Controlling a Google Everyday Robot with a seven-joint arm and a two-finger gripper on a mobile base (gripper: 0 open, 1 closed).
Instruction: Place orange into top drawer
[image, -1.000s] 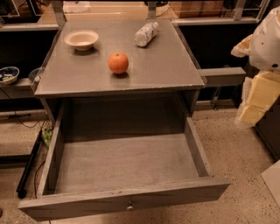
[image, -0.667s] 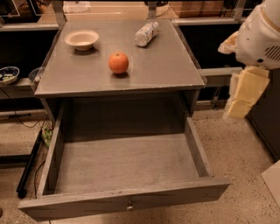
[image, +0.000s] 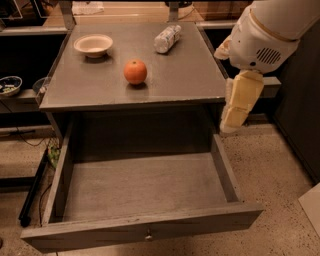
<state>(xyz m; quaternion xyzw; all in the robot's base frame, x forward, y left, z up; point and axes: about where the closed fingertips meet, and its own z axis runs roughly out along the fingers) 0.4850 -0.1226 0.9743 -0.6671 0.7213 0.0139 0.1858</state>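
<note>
Camera view: shows the gripper (image: 239, 105) carried leftward from the picture's right edge over the last second, now hanging just beside the right front corner of the tabletop (image: 185, 75). The gripper is open. Leaves the orange (image: 135, 72) exactly where it was: on the tabletop near the middle, in front of the cream bowl (image: 93, 45) and the clear bottle (image: 167, 38), touching neither, and well apart from the gripper. Finds the top drawer (image: 100, 235) pulled well out toward the camera, bare inside, with its knob (image: 148, 232) at the centre of the front panel. Reads as an approach under way with nothing grasped yet; probably calls for a reach up and left over the table next. On orientation: round, so no long axis for the orange, and no stem end made out. For the drawer, long axis left to right, front panel facing the camera, mouth upward. For the gripper, long axis near vertical, tip down, leaning slightly.
</note>
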